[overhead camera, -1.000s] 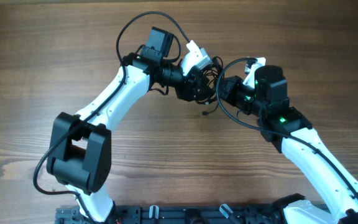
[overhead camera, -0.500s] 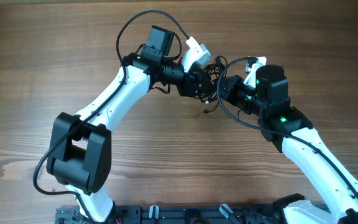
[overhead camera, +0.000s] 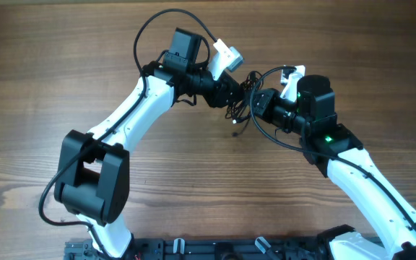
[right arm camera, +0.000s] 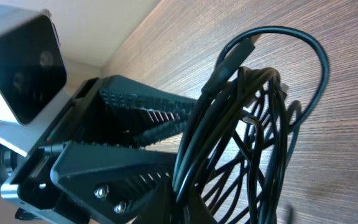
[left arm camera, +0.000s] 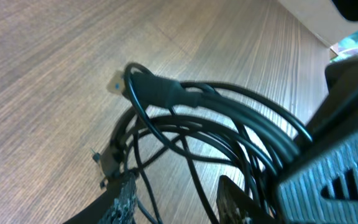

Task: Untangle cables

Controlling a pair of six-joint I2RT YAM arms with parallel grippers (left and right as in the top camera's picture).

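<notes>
From my remote seat, the left arm (overhead camera: 132, 115) comes in from 7 o'clock and reaches up toward 1 o'clock of the wooden tabletop (overhead camera: 49, 72). The left fingers (left arm camera: 124, 200) stand partway apart with several black strands running through the gap. I cannot tell whether they are pressing on any of them. The cables (overhead camera: 245, 85) form one small, dark, tangled bundle just past 1 o'clock from the tabletop's centre, squeezed between the two wrists and apparently lifted off the wood. In my left wrist view the loops fan out, and a thick-sleeved plug (left arm camera: 157, 91) with a pale tip points toward 10 o'clock. From overhead a loose plug end (overhead camera: 235, 133) hangs at 6 o'clock of the bundle; whether it touches the wood I cannot tell. The right fingers (overhead camera: 258, 101) are closed tight on the bundle's 3 o'clock side, and the strands run straight into them. The right arm (overhead camera: 370, 184) enters from 5 o'clock.
</notes>
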